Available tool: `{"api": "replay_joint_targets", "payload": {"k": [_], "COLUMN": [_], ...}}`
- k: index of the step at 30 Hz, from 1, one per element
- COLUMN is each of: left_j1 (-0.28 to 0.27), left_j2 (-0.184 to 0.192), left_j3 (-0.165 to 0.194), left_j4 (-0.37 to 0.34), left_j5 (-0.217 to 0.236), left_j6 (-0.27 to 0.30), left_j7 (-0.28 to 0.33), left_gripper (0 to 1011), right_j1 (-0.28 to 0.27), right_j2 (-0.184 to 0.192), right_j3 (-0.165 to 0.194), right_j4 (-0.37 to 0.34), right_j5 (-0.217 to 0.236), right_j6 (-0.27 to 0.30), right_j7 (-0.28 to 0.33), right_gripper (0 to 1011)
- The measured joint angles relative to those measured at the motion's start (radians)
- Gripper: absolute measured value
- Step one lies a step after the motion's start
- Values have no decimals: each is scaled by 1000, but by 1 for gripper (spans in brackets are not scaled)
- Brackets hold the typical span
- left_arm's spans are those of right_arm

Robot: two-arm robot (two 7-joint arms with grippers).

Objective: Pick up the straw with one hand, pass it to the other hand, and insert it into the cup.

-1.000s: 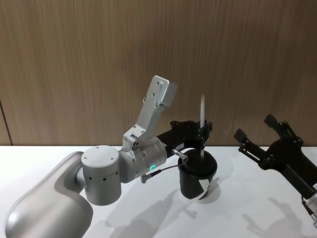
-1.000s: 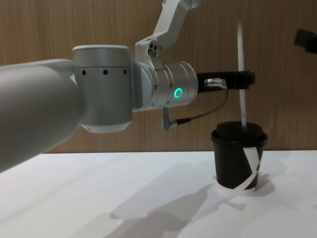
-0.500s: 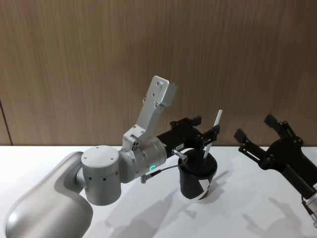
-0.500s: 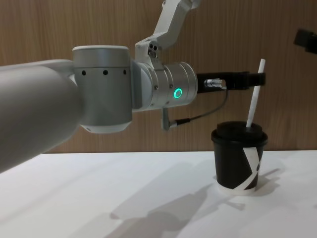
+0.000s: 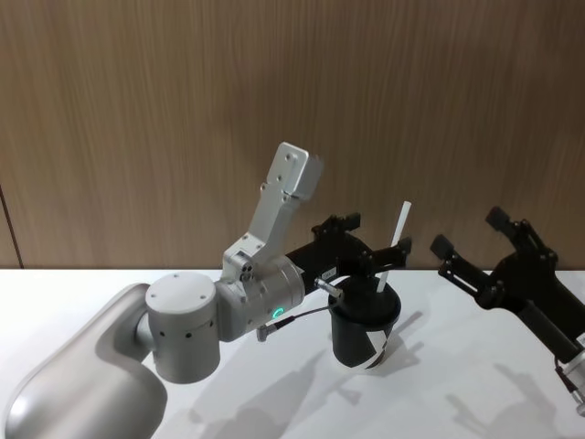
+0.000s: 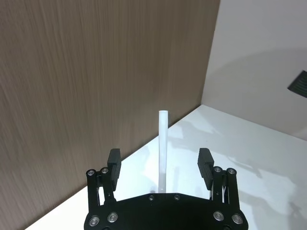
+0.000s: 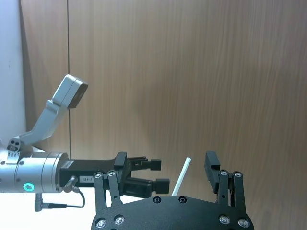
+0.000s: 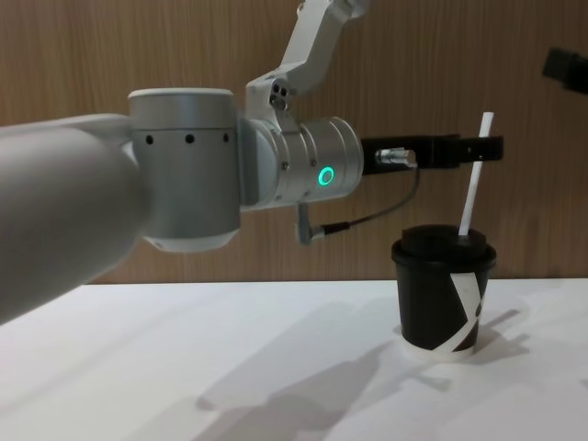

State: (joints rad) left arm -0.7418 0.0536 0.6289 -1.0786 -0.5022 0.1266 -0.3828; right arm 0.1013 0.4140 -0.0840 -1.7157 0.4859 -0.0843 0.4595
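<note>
Evidently I am at the tail of the insertion step: the straw point(image 8: 472, 175) stands in the black cup point(image 8: 443, 292), its lower end gone through the domed lid point(image 8: 444, 246) and its upper part leaning a little to the right above it. My left gripper point(image 6: 159, 168), the one with the silver wrist point(image 8: 312, 172) and green ring light, hangs level over the cup, and the left wrist view shows its fingers point(image 6: 114, 163) spread wide on either side of the straw with clear gaps, gripping nothing. I judge the release as made, so what remains is to draw that arm straight back toward the left without brushing the leaning straw or nudging the cup, since one finger passes close by the straw in the chest view. The cup sits on the white counter point(image 8: 230, 358), right of centre, upright, with its white angular mark facing me; it holds the straw, and whether there is any liquid under the lid I cannot tell. My right gripper point(image 7: 167, 173) waits well off to the right of the cup, raised above the counter, its fingers point(image 7: 211, 164) also wide apart and empty. How deep the straw has gone into the cup is hidden by the lid, so I would check that before calling the task finished.
</note>
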Motion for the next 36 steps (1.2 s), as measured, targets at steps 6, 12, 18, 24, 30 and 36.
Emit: {"api": "replay_joint_targets", "payload": {"k": [6, 12, 18, 24, 30, 36], "left_j1": [34, 92, 149, 195, 233, 264], "left_j2": [25, 69, 114, 150, 174, 189], "left_j3": [-9, -25, -45, -63, -80, -95], "left_j4": [-45, -120, -207, -280, -344, -399], "left_j5": [-1, -5, -13, -16, -10, 9], "left_j6": [-27, -76, -117, -145, -170, -188], "left_j7": [-12, -38, -65, -77, -75, -52], "left_gripper": [1003, 1003, 1003, 1003, 1003, 1004], "right_j1": [18, 50, 78, 93, 95, 89], "right_j2": [5, 16, 22, 23, 20, 15], "right_j3": [-13, -38, -66, -84, -95, -100], "right_j4": [-11, -34, -59, -84, -108, -132], "right_j5": [0, -13, -27, -34, -41, -47], "right_j6": [19, 51, 84, 114, 140, 165], "right_j7": [-1, -2, -9, -25, -51, -89], "right_gripper": [1002, 1001, 1001, 1001, 1001, 1001]}}
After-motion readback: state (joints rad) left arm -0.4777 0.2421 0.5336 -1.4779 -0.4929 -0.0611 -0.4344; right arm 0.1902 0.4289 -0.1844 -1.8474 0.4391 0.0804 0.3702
